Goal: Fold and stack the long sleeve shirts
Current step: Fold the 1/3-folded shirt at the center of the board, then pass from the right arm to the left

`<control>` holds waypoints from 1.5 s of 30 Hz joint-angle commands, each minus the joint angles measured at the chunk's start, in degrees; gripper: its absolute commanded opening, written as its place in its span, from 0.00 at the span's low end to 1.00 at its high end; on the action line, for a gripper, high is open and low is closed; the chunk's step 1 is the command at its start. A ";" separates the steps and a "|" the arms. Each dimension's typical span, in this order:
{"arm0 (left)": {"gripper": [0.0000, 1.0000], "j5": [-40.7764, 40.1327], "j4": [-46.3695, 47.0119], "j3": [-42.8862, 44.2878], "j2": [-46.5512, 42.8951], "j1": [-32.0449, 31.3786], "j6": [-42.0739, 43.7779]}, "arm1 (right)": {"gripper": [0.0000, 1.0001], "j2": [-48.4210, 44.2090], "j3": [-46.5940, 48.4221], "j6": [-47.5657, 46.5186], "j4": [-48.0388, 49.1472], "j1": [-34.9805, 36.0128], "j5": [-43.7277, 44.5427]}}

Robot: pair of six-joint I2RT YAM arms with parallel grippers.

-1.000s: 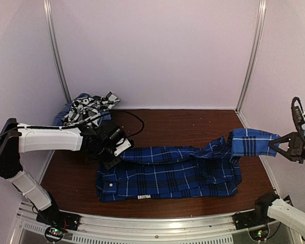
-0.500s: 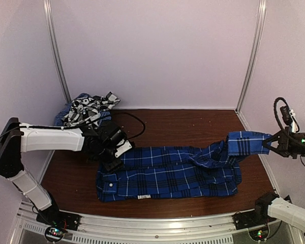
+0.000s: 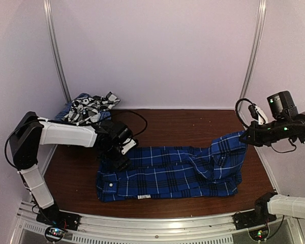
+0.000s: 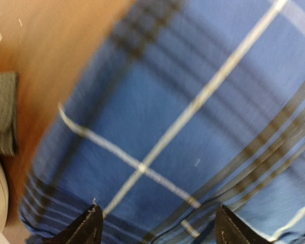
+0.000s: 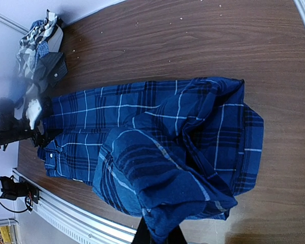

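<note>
One royal-blue plaid shirt (image 3: 168, 175) lies spread across the wooden table (image 3: 183, 124), and both arms are on it, one at each end. The left gripper (image 3: 121, 158) is at the shirt's far left corner. On the left wrist camera its two fingers (image 4: 89, 231) stand wide apart with blue plaid cloth (image 4: 193, 101) filling the space below them. Nothing is pinched there; the jaws are open.

At the shirt's right end, the right gripper (image 3: 245, 138) is clamped tight on a bunch of the fabric. It holds that part lifted off the table, so the cloth rises from the flat body of the shirt to the jaws. The right wrist camera shows the same grip, with a thick fold of blue plaid (image 5: 142, 132) gathered into the closed right gripper (image 5: 160, 235) at the bottom edge of the view.

The rest of the shirt lies flat. One small white label (image 3: 144, 196) shows on its near edge.

Beyond the shirt's left end, in the far corner, sits one heap (image 3: 86, 109) of other shirts. I can pick out two patterns in it, a black-and-white plaid and a pale blue. How many shirts it holds I can't tell. One black cable (image 3: 134, 119) loops on the wood just beyond the shirt.
</note>
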 commanded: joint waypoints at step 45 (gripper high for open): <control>0.35 -1.34 60.06 3.18 4.70 -21.65 45.94 | 0.00 24.79 -7.54 5.09 36.36 7.16 -35.44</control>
